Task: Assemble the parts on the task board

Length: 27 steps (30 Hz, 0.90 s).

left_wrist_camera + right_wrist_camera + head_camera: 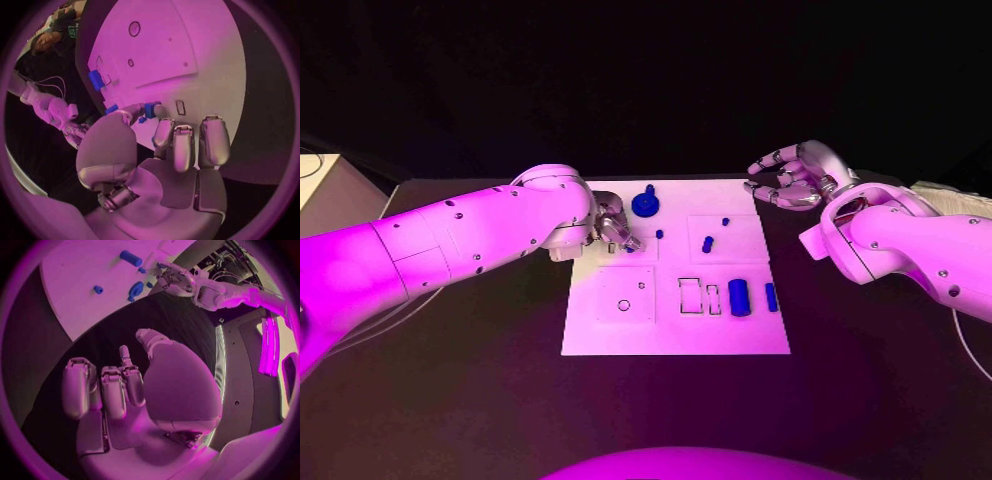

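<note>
Parts are spread over the white task board (675, 335), which lies flat in the middle of the black table (459, 400), and the left hand (610, 232) is down at its far left section. From the left wrist view a small blue piece (150, 109) sits between the thumb and a fingertip, so that hand is pinching it; the remaining fingers (182, 146) lie side by side, curled a little over the plate and clear of it, which I take as keeping them out of the way while the piece is lined up. Which socket it is meant for I cannot tell.

Just beyond that hand stands a larger blue knob-like part (645, 204), and near it, toward the board's middle, a few small blue pegs (708, 243). At the near right of the board a thick blue cylinder (738, 297) lies beside a slimmer blue bar (770, 296), next to the outlined rectangular recesses (692, 295); my guess is those recesses are their seats, still unfilled. A round hole (623, 305) marks the near left panel.

The right hand (793, 178) hangs off the board's far right corner, over bare table, fingers loosely curled with nothing in them, apparently parked to leave the board to the other arm
</note>
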Each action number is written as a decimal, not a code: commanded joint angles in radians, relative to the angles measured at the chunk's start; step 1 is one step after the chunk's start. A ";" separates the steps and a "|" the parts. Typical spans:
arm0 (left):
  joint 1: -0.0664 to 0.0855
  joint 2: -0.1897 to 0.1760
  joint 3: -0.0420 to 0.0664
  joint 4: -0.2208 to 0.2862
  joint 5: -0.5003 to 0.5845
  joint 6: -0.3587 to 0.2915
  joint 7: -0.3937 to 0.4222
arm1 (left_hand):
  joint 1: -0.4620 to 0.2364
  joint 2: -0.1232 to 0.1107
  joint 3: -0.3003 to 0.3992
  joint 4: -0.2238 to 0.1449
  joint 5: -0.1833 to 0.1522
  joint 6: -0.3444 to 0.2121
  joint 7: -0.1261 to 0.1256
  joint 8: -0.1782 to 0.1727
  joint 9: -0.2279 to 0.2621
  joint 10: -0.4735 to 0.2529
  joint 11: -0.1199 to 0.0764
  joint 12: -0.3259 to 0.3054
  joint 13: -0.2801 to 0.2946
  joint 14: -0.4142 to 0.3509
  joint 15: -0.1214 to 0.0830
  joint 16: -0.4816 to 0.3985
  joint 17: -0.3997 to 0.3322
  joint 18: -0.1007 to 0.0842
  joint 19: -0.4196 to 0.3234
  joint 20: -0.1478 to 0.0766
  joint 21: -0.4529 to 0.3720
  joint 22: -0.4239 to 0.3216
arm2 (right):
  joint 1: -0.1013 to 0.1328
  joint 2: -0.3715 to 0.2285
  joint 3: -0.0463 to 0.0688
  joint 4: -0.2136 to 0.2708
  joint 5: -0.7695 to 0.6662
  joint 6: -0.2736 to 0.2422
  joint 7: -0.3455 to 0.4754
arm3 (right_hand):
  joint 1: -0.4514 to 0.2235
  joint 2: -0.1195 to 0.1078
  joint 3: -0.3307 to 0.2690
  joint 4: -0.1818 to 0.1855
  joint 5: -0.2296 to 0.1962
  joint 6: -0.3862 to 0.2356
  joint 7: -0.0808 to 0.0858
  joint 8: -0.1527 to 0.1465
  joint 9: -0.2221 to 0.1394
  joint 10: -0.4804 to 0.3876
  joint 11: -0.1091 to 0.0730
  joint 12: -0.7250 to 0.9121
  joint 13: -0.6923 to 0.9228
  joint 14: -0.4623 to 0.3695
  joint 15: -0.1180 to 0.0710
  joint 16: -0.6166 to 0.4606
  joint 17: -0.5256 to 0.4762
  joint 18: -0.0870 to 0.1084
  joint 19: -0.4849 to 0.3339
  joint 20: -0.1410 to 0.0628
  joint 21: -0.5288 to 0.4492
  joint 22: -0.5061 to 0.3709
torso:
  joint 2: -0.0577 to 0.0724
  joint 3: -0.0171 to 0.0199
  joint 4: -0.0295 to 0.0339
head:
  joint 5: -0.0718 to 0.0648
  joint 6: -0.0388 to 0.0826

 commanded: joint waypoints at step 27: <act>-0.021 -0.007 -0.014 0.003 0.062 0.093 -0.016 | 0.039 0.051 0.002 0.027 0.010 -0.003 0.004 -0.018 0.006 -0.006 -0.005 0.003 -0.002 0.092 -0.004 -0.004 0.219 -0.012 0.000 -0.002 -0.005 0.000 | -0.003 0.003 0.000 -0.003 -0.008 0.007 0.006 | -0.008 -0.007 0.004 0.003 0.006 -0.001 -0.001 0.005 0.002 0.016 0.001 0.005 0.185 0.098 0.001 -0.005 0.240 0.004 0.033 0.004 -0.004 0.040 | 0.000 0.0009 -0.0006 | 0.010 -0.002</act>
